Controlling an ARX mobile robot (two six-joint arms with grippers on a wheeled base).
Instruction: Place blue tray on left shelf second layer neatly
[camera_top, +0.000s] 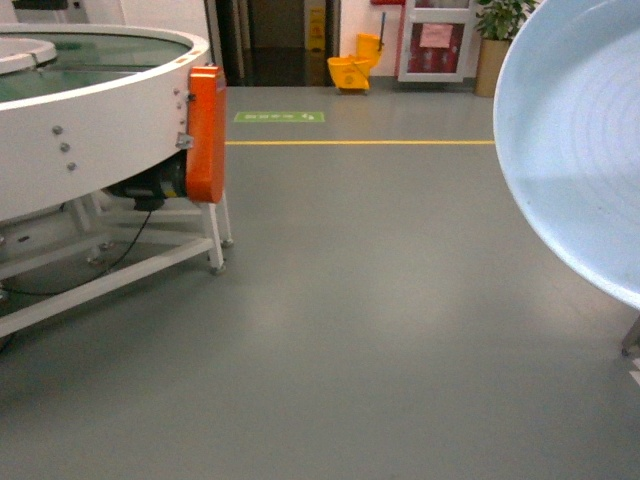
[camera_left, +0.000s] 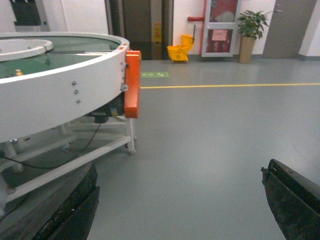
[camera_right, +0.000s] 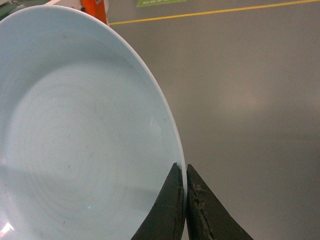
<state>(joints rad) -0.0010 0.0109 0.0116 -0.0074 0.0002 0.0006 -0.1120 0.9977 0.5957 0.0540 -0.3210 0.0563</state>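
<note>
The right gripper (camera_right: 186, 200) is closed down on the rim of the blue tray (camera_right: 75, 130), its two dark fingers pinching the thin edge between them. The tray is held up off the floor and tilted, its hollow face turned toward the robot, so in the head view it fills the right side (camera_top: 575, 140). An edge grip like this suits a shallow dish with no handle, though it probably lets the tray swing.

The left gripper (camera_left: 180, 200) hangs spread wide with nothing between its fingers, most likely kept free to steady the tray later.

Only a bit of the steel shelf's frame shows, at the far right edge of the head view. Ahead lie bare grey floor (camera_top: 380, 300), a round white conveyor table (camera_top: 90, 120) on the left and a yellow mop bucket (camera_top: 352, 70) far off. I judge the carry stage: the robot must yet reach the shelf.
</note>
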